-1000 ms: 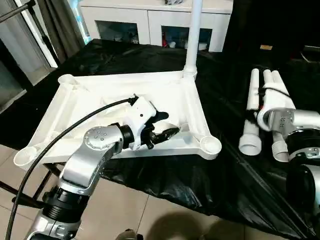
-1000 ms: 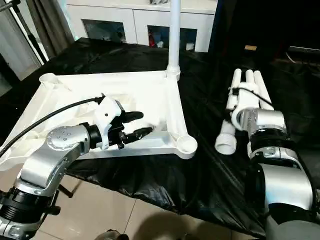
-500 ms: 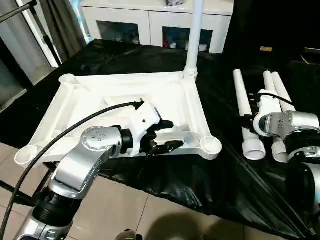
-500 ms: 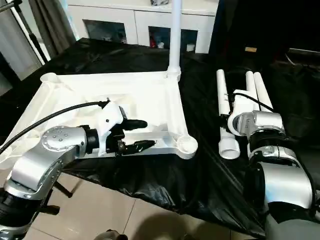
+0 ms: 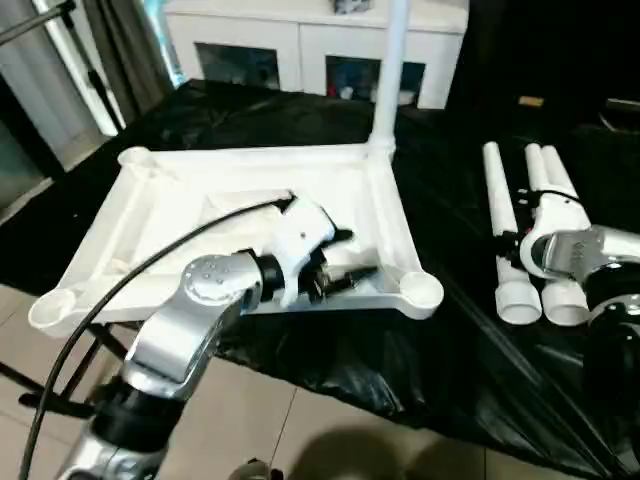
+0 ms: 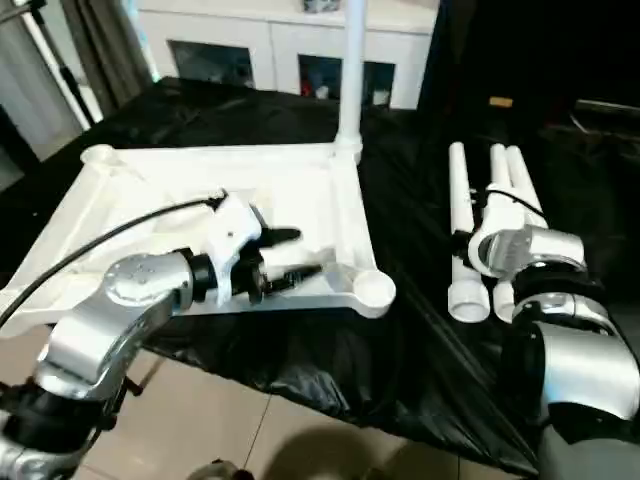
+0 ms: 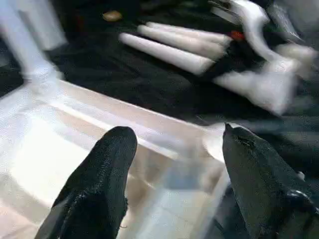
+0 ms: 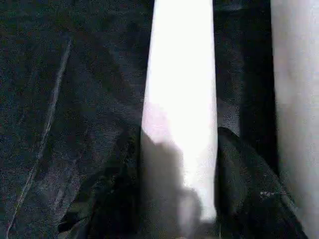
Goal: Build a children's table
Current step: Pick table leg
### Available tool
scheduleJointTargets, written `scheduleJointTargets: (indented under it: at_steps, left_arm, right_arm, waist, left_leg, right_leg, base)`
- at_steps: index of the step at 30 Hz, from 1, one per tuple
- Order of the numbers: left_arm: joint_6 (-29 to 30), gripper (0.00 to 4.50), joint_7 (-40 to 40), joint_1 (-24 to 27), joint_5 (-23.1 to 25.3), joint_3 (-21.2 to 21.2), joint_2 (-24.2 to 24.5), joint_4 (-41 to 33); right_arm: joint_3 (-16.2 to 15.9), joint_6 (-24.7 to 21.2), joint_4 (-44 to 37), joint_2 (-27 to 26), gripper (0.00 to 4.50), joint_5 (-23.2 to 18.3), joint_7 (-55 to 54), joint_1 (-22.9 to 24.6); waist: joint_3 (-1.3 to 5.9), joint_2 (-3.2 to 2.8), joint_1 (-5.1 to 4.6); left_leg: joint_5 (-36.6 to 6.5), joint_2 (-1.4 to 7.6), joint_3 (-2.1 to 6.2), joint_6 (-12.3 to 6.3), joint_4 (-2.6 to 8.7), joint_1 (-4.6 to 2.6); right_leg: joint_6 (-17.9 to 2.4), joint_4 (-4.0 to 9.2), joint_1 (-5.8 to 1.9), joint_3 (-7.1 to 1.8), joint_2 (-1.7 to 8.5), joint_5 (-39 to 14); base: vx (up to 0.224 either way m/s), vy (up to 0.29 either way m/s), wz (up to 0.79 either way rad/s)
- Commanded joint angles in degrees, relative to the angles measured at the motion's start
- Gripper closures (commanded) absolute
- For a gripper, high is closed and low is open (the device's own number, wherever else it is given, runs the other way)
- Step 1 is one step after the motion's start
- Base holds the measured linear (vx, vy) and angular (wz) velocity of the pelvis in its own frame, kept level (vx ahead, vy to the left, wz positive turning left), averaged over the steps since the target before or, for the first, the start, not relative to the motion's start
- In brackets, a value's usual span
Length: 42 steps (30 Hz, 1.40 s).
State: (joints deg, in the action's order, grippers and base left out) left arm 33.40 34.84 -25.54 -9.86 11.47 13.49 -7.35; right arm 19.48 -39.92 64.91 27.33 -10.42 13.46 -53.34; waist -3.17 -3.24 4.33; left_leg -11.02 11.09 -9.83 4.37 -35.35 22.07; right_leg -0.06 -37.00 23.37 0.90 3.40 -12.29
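The white tabletop point(image 5: 230, 165) lies underside up on the black cloth. One white leg point(image 5: 388, 70) stands upright in its far right corner socket. My left gripper point(image 5: 355, 255) hovers open over the ribbed underside near the near right socket point(image 5: 422, 288), holding nothing; the left wrist view shows its fingers point(image 7: 99, 184) spread wide above the rim. Three more legs lie side by side to the right. My right gripper point(image 8: 179, 149) is shut on the leftmost lying leg point(image 5: 505, 230), with a finger point(image 8: 249, 189) pressed against each side of the tube.
The two other lying legs point(image 5: 548, 175) rest just right of the held one. A white glass-door cabinet point(image 5: 290, 50) stands behind the table. Black cloth point(image 5: 450, 340) hangs over the near edge above a tiled floor point(image 5: 330, 430). A stand and curtain point(image 5: 70, 60) are at the far left.
The right gripper's fingers have narrowed on the leftmost lying leg, which swung away from the other two and came back beside them. The left gripper edged toward the near right socket.
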Motion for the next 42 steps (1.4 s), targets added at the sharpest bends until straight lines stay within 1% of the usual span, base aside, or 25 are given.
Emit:
scheduleJointTargets:
  at_steps: [1,5,6,8,9,10,11,12,13,14,15,18,19,21,22,23,24,25,26,27,30,33,34,37,42]
  left_arm:
    - [0.6,1.31,-2.6,-1.2,-0.6,-2.5,-0.6,1.3]
    - [1.4,1.31,-4.7,-1.9,-2.5,-5.3,-2.8,2.0]
    - [2.5,1.31,-5.9,-2.4,-4.0,-7.0,-4.3,2.2]
    - [4.2,1.31,-7.9,-3.9,-6.5,-9.2,-7.2,3.0]
    - [4.2,1.31,-8.0,-4.0,-6.6,-9.4,-7.4,3.1]
    - [7.6,1.31,-9.3,-6.5,-11.4,-13.3,-10.7,4.8]
    - [8.0,1.15,-9.4,-6.9,-11.9,-13.7,-11.1,5.1]
    - [9.3,1.05,-9.5,-8.2,-14.7,-15.1,-12.8,5.9]
    - [9.3,0.98,-9.5,-8.2,-14.7,-15.1,-12.8,5.9]
    - [10.1,0.98,-9.0,-9.3,-17.0,-16.1,-13.8,6.5]
    - [10.3,0.78,-8.9,-9.5,-17.4,-16.2,-14.0,6.6]
    - [13.8,0.54,-9.7,-12.1,-19.7,-17.7,-15.8,8.0]
    - [14.0,0.5,-9.8,-12.4,-20.0,-17.9,-16.0,8.3]
    - [17.5,0.5,-11.3,-14.8,-23.2,-20.4,-18.0,10.7]
    - [17.9,0.5,-11.8,-15.2,-24.0,-21.1,-18.7,11.3]
    - [18.6,0.5,-12.6,-16.1,-26.1,-22.6,-20.0,12.4]
    - [18.8,0.5,-13.0,-16.5,-27.2,-23.3,-20.6,12.9]
    - [19.8,0.5,-13.3,-17.2,-29.6,-24.6,-21.4,13.4]
    - [20.1,0.5,-13.5,-17.4,-30.9,-25.2,-21.8,13.5]
    - [20.4,0.5,-13.7,-17.6,-31.8,-25.6,-22.0,13.5]
    - [21.9,0.5,-13.9,-18.2,-32.7,-26.1,-22.4,14.1]
    - [23.8,0.5,-14.1,-18.7,-32.6,-26.3,-22.7,14.9]
    - [24.3,0.5,-14.4,-18.9,-33.1,-26.7,-23.0,15.0]
    - [25.4,0.5,-16.0,-18.4,-35.4,-26.6,-23.3,14.3]
    - [26.2,0.5,-18.1,-17.6,-34.9,-26.1,-23.4,13.8]
  right_arm:
    - [2.1,0.0,-3.1,-0.2,2.7,-2.8,1.9,0.4]
    - [5.0,-1.9,-7.3,-1.0,2.7,-6.7,3.7,2.5]
    - [6.8,-2.5,-11.4,-1.8,2.7,-9.3,5.3,4.2]
    - [9.7,-3.7,-20.1,-3.2,2.7,-14.6,9.4,7.7]
    - [9.8,-3.7,-20.6,-3.3,2.71,-14.9,9.6,8.0]
    - [11.5,-3.3,-36.4,-6.8,2.71,-22.7,16.1,14.2]
    - [11.6,-3.7,-38.0,-7.0,2.72,-23.7,16.8,14.8]
    - [11.8,-6.5,-43.6,-7.4,2.72,-27.2,19.2,17.0]
    - [11.8,-6.5,-43.6,-7.4,2.72,-27.2,19.2,17.0]
    - [11.9,-8.8,-47.4,-7.8,2.72,-30.2,21.0,18.6]
    - [11.9,-9.1,-48.0,-7.9,2.72,-30.8,21.5,18.9]
    - [11.3,-12.0,-56.2,-9.0,2.72,-35.9,24.7,23.0]
    - [11.1,-12.2,-56.8,-9.0,2.72,-36.2,25.0,23.4]
    - [9.4,-14.6,-64.6,-9.7,2.72,-40.1,27.0,27.9]
    - [9.0,-15.1,-65.6,-9.6,2.72,-40.6,27.4,28.5]
    - [8.2,-16.2,-67.1,-9.4,2.72,-41.5,28.1,29.3]
    - [7.8,-16.7,-67.7,-9.3,2.72,-41.9,28.5,29.6]
    - [7.1,-16.9,-68.6,-9.3,2.72,-42.0,28.8,30.0]
    - [6.5,-17.1,-69.1,-9.4,2.72,-42.0,28.8,30.3]
    - [6.2,-17.2,-69.6,-9.5,2.72,-42.1,28.8,30.5]
    - [4.7,-17.3,-70.6,-9.4,2.72,-41.7,28.8,30.9]
    - [2.9,-17.2,-71.4,-9.5,2.72,-41.4,28.8,31.3]
    - [1.8,-16.9,-71.7,-9.5,2.72,-40.8,28.5,31.4]
    - [-2.0,-16.0,-71.8,-9.3,2.72,-38.1,27.8,31.1]
    - [-7.9,-13.7,-73.0,-9.0,2.72,-33.8,27.1,30.1]
  waist:
    - [4.46,2.04,-0.02]
    - [4.6,1.69,-0.05]
    - [4.41,2.08,-0.03]
    - [4.55,1.94,0.51]
    - [4.49,1.78,0.55]
    - [4.35,1.26,1.19]
    - [4.44,1.45,1.45]
    - [4.55,1.57,1.68]
    - [4.53,1.6,1.81]
    - [4.5,1.58,1.98]
    - [4.29,1.42,2.27]
    - [3.98,1.46,2.31]
    - [3.98,1.5,2.28]
    - [3.99,1.47,2.37]
    - [4.06,1.42,2.46]
    - [4.08,1.24,2.35]
    - [4.16,1.4,2.41]
    - [4.1,0.83,2.15]
    - [4.2,0.4,2.27]
    - [4.1,0.84,1.95]
    - [4.05,1.07,1.89]
    - [4.05,0.87,1.97]
    - [4.09,1.19,2.01]
    - [4.29,0.97,2.18]
    - [4.26,1.13,2.35]
  left_leg:
    - [-3.4,0.4,-0.28,-2.81,2.94,-0.19]
    - [-1.8,0.43,-0.27,-4.63,2.72,-0.21]
    - [-2.0,0.31,-0.5,-4.93,2.8,-0.14]
    - [-1.8,0.5,-0.34,-5.79,2.7,-0.27]
    - [-1.7,0.56,-0.36,-6.09,2.75,-0.22]
    - [-2.1,0.55,-0.47,-6.64,2.71,-0.28]
    - [-2.0,0.67,-0.42,-6.72,2.62,-0.37]
    - [-1.8,0.76,-0.13,-7.29,2.81,-0.34]
    - [-1.5,0.67,-0.16,-7.31,2.78,-0.38]
    - [-1.9,0.9,-0.01,-6.95,2.95,-0.45]
    - [-3.3,0.85,-0.13,-6.05,2.99,-0.59]
    - [-5.2,0.78,-0.04,-4.18,3.42,-0.59]
    - [-5.2,0.72,-0.06,-3.82,3.41,-0.61]
    - [-4.4,0.71,0.12,-3.23,3.54,-0.44]
    - [-4.1,0.73,0.26,-3.26,3.53,-0.5]
    - [-3.6,0.62,0.34,-3.13,3.58,-0.21]
    - [-3.4,0.6,0.33,-3.01,3.47,-0.34]
    - [-3.5,0.53,0.46,-2.79,3.52,-0.07]
    - [-3.7,0.56,0.54,-2.57,3.48,-0.25]
    - [-4.2,0.42,0.47,-2.6,3.52,-0.13]
    - [-4.0,0.42,0.42,-2.47,3.6,-0.14]
    - [-3.7,0.53,0.49,-2.26,3.67,-0.24]
    - [-3.6,0.56,0.45,-2.3,3.69,-0.26]
    - [-1.5,0.66,0.55,-2.3,3.6,-0.19]
    - [-1.4,0.61,0.45,-2.49,3.58,-0.17]
  right_leg:
    - [-14.6,4.14,-3.81,-1.14,2.62,0.6]
    - [-15.4,3.92,-3.65,-1.09,2.56,2.6]
    - [-15.4,4.07,-3.78,-1.16,2.42,3.1]
    - [-15.4,3.95,-3.76,-1.13,2.56,4.0]
    - [-15.5,3.95,-3.77,-1.15,2.5,4.2]
    - [-15.0,4.25,-3.54,-1.19,2.48,3.9]
    - [-14.5,4.01,-3.65,-1.36,2.54,4.8]
    - [-14.9,3.97,-3.72,-1.11,2.66,5.1]
    - [-14.9,4.02,-3.68,-1.12,2.54,4.7]
    - [-15.2,4.24,-3.41,-1.05,2.71,2.3]
    - [-15.0,4.57,-3.3,-1.15,2.74,-0.7]
    - [-12.8,5.26,-3.22,-1.26,2.8,-6.1]
    - [-12.3,5.26,-3.25,-1.33,2.81,-6.4]
    - [-11.6,5.34,-3.34,-1.37,2.85,-6.2]
    - [-11.6,5.26,-3.32,-1.34,2.91,-5.5]
    - [-11.6,5.18,-3.57,-1.25,2.9,-5.1]
    - [-11.9,5.27,-3.44,-1.23,2.89,-4.4]
    - [-12.2,5.23,-3.51,-1.17,2.92,-4.1]
    - [-12.1,5.22,-3.4,-1.16,2.97,-4.1]
    - [-12.0,5.4,-3.52,-1.18,2.85,-4.2]
    - [-11.2,5.74,-3.49,-1.19,2.91,-6.2]
    - [-10.7,5.71,-3.4,-1.2,2.96,-6.6]
    - [-10.6,5.76,-3.42,-1.23,2.95,-6.3]
    - [-11.3,5.21,-3.48,-1.21,2.98,-2.0]
    - [-11.6,5.11,-3.59,-1.29,3.04,-0.3]
  base:
    - [0.0,0.0,0.0]
    - [0.0,0.0,0.0]
    - [0.0,0.0,0.0]
    - [0.0,0.0,0.0]
    - [0.0,0.0,0.0]
    - [0.0,0.0,0.0]
    - [0.0,0.0,0.0]
    - [0.0,0.0,0.0]
    - [0.0,0.0,0.0]
    - [0.0,0.0,0.0]
    - [0.0,0.0,0.0]
    - [0.0,0.0,0.0]
    - [0.0,0.0,0.0]
    - [0.0,0.0,0.0]
    - [0.0,0.0,0.0]
    - [0.0,0.0,0.0]
    - [0.0,0.0,0.0]
    - [0.0,0.0,0.0]
    - [0.0,0.0,0.0]
    - [0.0,0.0,0.0]
    - [0.0,0.0,0.0]
    - [0.0,0.0,0.0]
    - [0.0,0.0,0.0]
    - [0.0,0.0,0.0]
    - [0.0,0.0,0.0]
